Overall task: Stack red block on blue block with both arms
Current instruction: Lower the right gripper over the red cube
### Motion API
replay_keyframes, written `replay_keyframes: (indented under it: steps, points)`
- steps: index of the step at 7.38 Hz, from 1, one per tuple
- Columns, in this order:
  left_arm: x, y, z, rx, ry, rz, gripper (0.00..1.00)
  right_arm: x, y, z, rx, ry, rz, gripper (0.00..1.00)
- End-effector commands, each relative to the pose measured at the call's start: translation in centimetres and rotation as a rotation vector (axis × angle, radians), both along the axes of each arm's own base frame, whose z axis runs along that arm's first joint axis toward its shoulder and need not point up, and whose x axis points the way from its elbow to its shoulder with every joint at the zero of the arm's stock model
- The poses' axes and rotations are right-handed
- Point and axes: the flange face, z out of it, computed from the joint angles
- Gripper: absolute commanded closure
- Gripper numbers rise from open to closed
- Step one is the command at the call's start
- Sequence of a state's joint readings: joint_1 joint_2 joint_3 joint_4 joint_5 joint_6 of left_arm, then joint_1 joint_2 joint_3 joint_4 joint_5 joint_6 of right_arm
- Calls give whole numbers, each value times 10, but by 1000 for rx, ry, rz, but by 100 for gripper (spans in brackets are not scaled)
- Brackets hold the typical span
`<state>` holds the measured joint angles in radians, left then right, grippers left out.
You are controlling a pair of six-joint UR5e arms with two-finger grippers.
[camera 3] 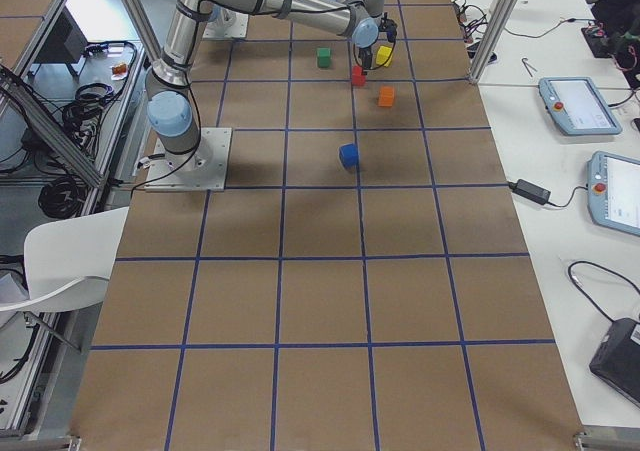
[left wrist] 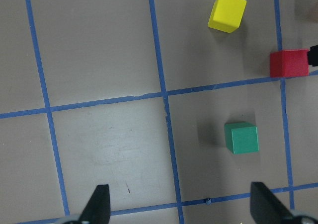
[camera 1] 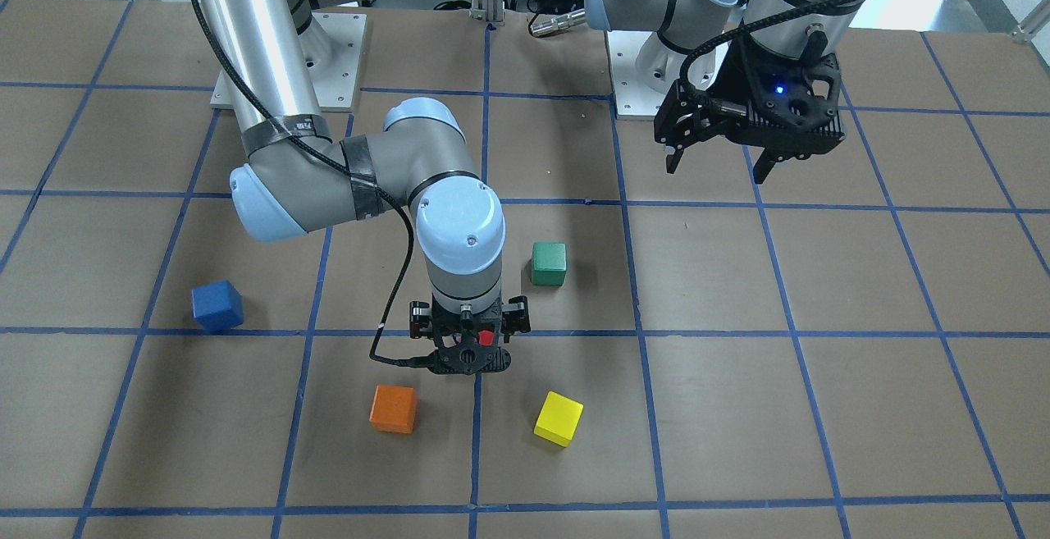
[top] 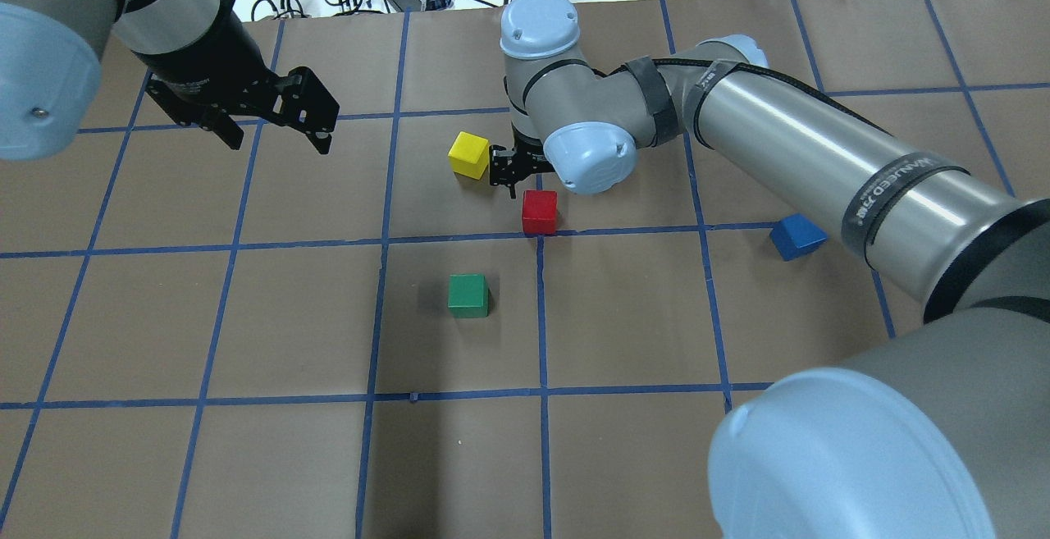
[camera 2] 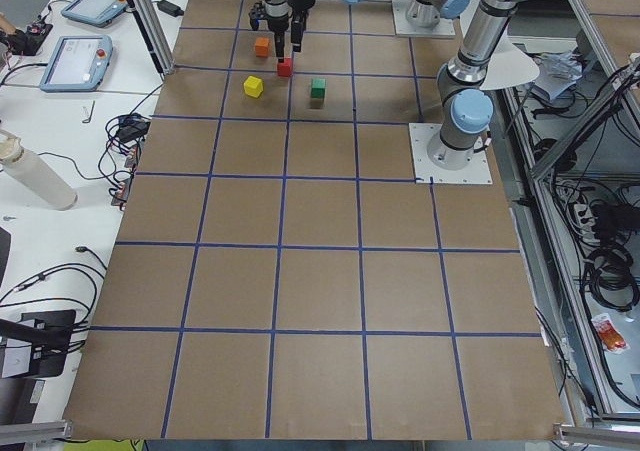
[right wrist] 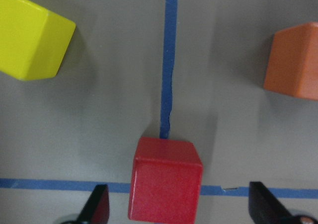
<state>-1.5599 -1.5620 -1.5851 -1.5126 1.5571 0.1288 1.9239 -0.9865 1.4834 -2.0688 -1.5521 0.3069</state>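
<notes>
The red block (top: 540, 211) sits on a blue tape line near the table's middle. My right gripper (right wrist: 182, 207) is open right over it. In the right wrist view the red block (right wrist: 166, 179) lies between the two fingertips, which do not touch it. In the front view only a corner of the red block (camera 1: 486, 336) shows under the right gripper (camera 1: 469, 350). The blue block (top: 797, 236) stands alone beside the right arm, far from both grippers; it also shows in the front view (camera 1: 217, 306). My left gripper (top: 277, 135) hangs open and empty above the table, well left of the blocks.
A yellow cube (top: 468, 154) and an orange cube (camera 1: 393, 408) stand close on either side of the right gripper. A green cube (top: 468, 294) sits nearer the robot. The table is brown paper with a blue tape grid (top: 377, 317).
</notes>
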Motion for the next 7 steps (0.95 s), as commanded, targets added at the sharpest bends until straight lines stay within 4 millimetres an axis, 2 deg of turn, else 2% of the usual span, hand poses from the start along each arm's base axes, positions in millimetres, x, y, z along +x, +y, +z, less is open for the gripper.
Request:
replay_keyframes:
  steps: [1,4,5,6,7]
  points:
    - [1,-2,-1,1,0,1,0,5,-2,-15,14,-26,3,0]
    - [1,-7,0,-1,0,1,0,5,-3,-34,41,-16,-1,0]
    - [0,-9,0,-1,3,1,0,5,-3,-34,42,-17,-1,6]
    - [0,-10,-2,2,6,1,0,4,-4,-35,42,-17,-2,52]
    - [0,-9,1,-3,5,1,0,4,-4,-33,40,-17,-4,90]
